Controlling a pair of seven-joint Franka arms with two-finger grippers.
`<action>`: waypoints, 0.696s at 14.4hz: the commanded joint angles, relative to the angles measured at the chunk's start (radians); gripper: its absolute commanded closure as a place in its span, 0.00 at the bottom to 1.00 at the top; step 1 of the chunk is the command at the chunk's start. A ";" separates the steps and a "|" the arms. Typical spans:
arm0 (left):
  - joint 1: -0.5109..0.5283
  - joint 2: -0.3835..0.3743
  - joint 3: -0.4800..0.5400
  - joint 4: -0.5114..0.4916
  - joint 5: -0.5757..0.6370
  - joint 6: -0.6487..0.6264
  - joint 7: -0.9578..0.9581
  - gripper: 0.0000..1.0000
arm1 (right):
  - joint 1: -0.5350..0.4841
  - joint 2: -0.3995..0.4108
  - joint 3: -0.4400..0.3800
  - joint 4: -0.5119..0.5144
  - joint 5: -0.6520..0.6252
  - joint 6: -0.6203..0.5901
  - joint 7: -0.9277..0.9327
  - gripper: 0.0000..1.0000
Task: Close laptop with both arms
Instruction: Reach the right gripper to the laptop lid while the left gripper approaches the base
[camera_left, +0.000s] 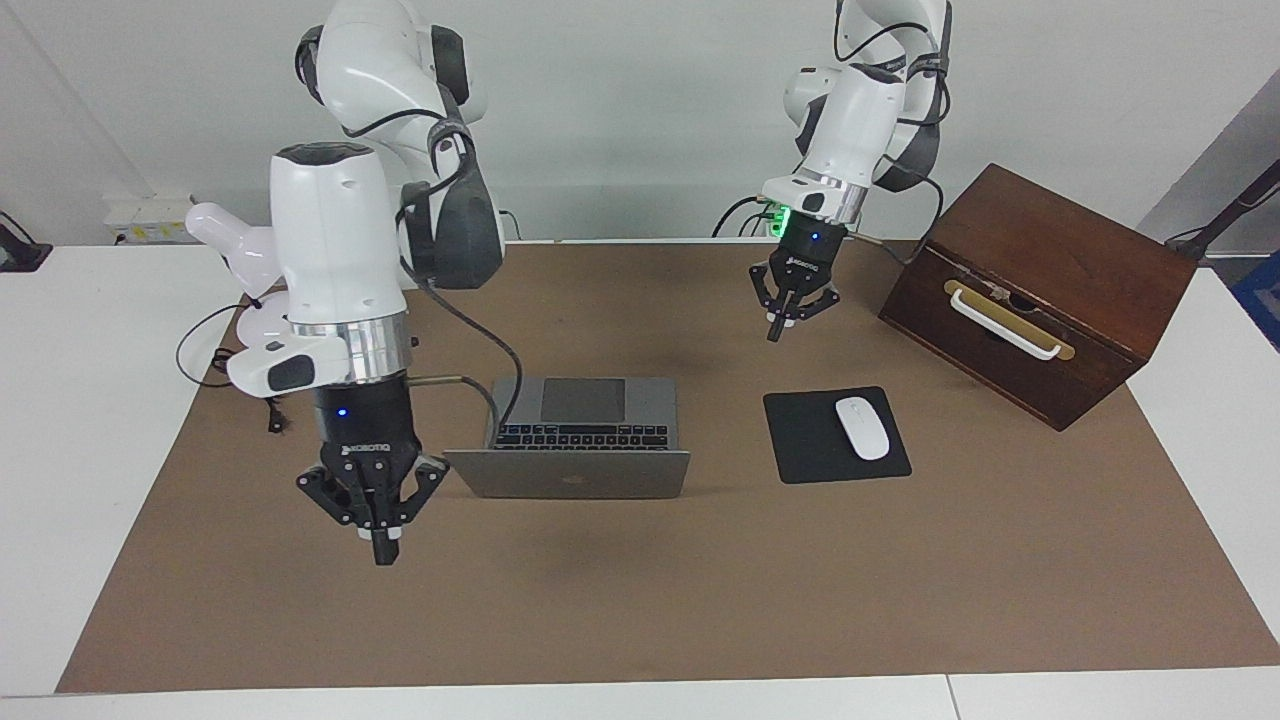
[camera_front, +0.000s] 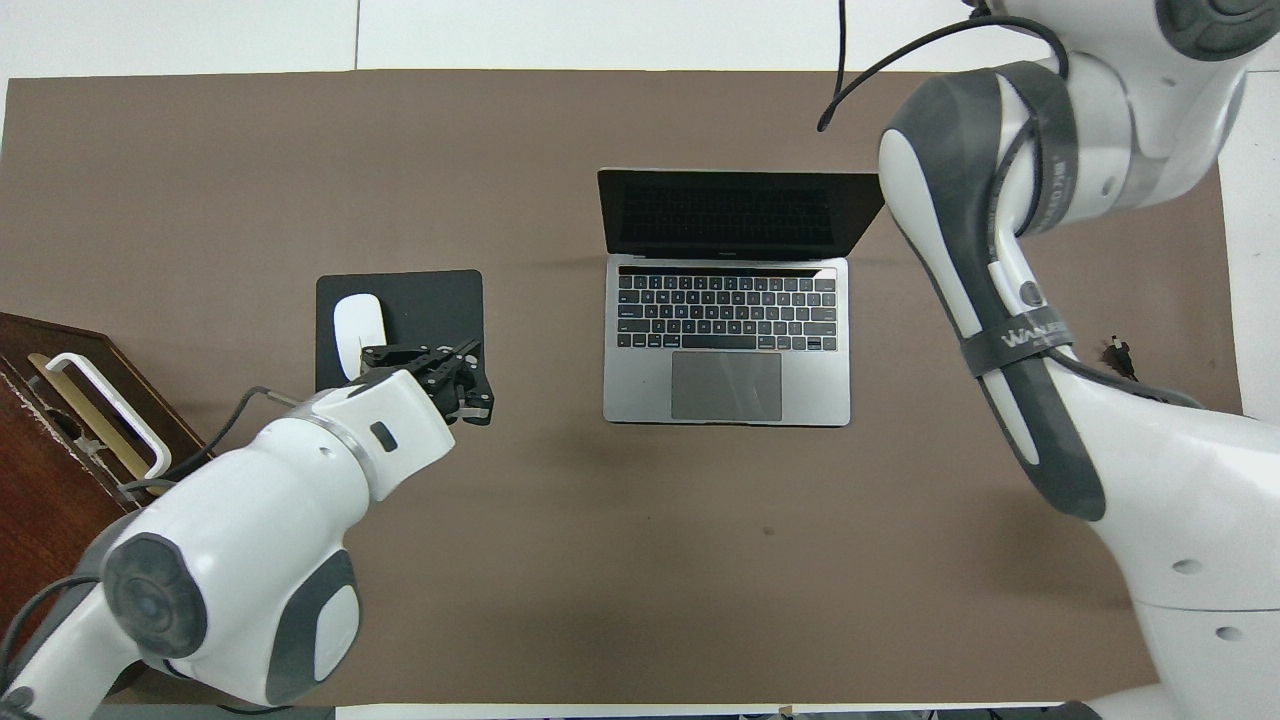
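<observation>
two grippers: both clenched empty, in the air
right gripper (camera_left: 381, 548): high in the air, well clear of the laptop's lid
left gripper (camera_left: 784, 322): over bare mat between the open laptop and the mouse pad (camera_left: 835, 434) — may clip the mouse (camera_left: 861, 427)

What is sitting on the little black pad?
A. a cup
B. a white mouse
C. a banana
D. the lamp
B: a white mouse lies on the black pad, beside the open laptop toward the left arm's end of the table.
</observation>
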 joint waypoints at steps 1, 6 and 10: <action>-0.087 0.122 0.016 -0.011 -0.016 0.186 -0.024 1.00 | 0.055 0.089 -0.046 0.106 0.016 0.016 0.026 1.00; -0.148 0.232 0.016 -0.009 -0.016 0.335 -0.035 1.00 | 0.097 0.133 -0.046 0.133 0.018 0.030 0.043 1.00; -0.211 0.353 0.016 -0.008 -0.016 0.495 -0.058 1.00 | 0.118 0.147 -0.042 0.133 0.023 -0.021 0.040 1.00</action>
